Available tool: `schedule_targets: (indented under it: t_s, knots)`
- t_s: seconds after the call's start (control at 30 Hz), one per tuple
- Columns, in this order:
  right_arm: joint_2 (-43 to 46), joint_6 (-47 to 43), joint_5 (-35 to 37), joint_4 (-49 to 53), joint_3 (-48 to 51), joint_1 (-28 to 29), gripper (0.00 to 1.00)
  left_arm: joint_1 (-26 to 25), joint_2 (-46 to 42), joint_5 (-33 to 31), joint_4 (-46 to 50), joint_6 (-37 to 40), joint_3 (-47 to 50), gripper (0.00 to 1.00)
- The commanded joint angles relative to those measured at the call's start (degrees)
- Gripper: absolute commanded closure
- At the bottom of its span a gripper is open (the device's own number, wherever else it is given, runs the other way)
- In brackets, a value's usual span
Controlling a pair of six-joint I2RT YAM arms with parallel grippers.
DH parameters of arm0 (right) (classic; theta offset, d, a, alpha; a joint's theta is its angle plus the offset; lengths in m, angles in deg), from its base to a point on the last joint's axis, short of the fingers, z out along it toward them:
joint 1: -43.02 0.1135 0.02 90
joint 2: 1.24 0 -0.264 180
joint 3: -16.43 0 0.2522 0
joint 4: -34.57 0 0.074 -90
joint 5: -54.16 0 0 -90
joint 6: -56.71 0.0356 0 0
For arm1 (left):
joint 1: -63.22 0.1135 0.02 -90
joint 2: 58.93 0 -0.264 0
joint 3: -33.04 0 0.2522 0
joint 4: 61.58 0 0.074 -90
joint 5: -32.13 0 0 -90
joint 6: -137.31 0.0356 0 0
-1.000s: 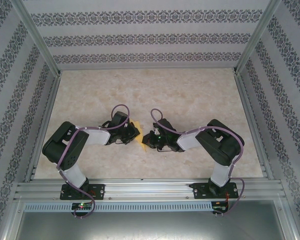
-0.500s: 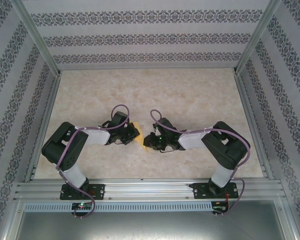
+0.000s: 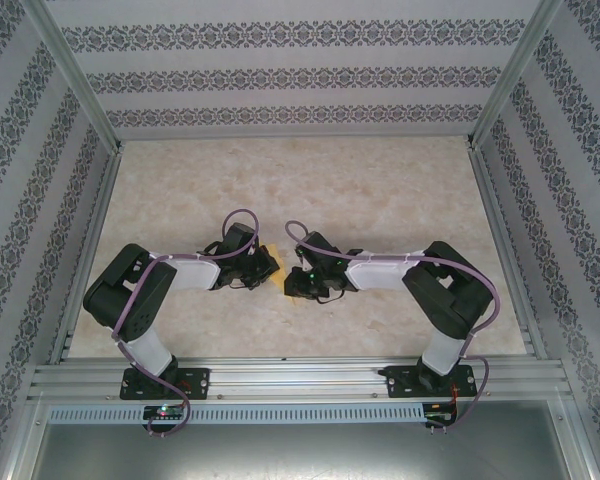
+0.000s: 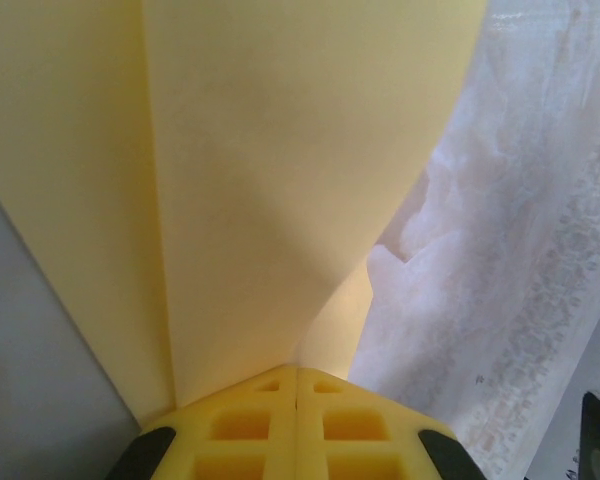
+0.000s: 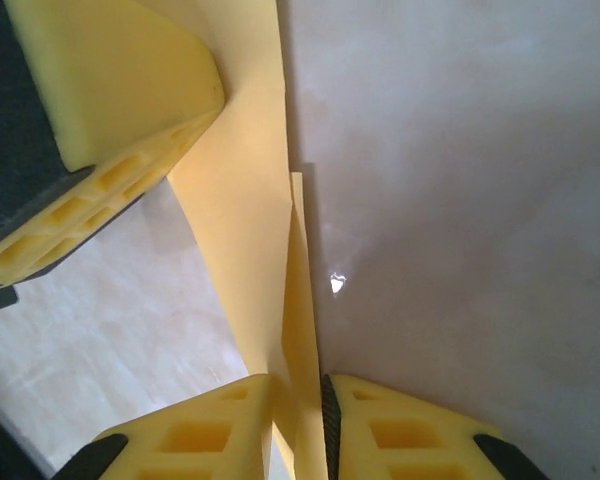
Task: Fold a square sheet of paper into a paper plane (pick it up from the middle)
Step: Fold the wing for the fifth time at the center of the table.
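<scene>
The folded yellow-orange sheet of paper (image 3: 282, 276) hangs just above the table's middle, between the two grippers. My left gripper (image 3: 271, 266) is shut on it. In the left wrist view the paper (image 4: 280, 180) rises out of the closed left gripper (image 4: 297, 372) as creased flaps. My right gripper (image 3: 293, 285) faces it from the right. In the right wrist view a thin folded edge of the paper (image 5: 250, 220) runs down between the slightly parted jaws of the right gripper (image 5: 298, 385), with a gap beside it. One of the left gripper's fingers (image 5: 110, 90) shows at the upper left of that view.
The marbled tabletop (image 3: 380, 190) lies bare around the arms. Patterned walls (image 3: 300, 75) and metal posts enclose it on three sides. An aluminium rail (image 3: 300, 380) runs along the near edge by the arm bases.
My right arm has reached further left, bringing its gripper closer to the left one, and its jaws have parted slightly around the paper's edge. The left arm has held still.
</scene>
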Motion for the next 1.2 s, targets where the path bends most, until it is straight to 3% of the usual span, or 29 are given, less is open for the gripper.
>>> schedule_targets:
  t_s: [0.0,0.3,0.6,0.8,1.17]
  knots:
    - [-2.5,-3.2,5.3,10.8,-1.3,1.5,0.79,1.6,1.1,-3.6,6.8,0.5,1.1,1.00]
    - [-1.3,-4.0,4.2,12.1,-2.8,1.4,0.82,2.2,1.5,-3.3,6.8,0.9,1.3,1.00]
    - [9.2,-4.6,-0.6,6.6,-3.0,-1.0,0.82,2.2,1.6,-2.7,6.6,0.8,1.3,1.00]
    - [3.5,-0.1,-8.7,-3.3,-3.3,-0.4,0.94,2.1,1.6,-2.8,6.8,1.0,1.2,1.00]
    - [-2.2,-2.0,-7.6,-0.5,-1.8,-1.3,0.95,2.2,1.9,-2.6,7.1,1.2,1.0,1.00]
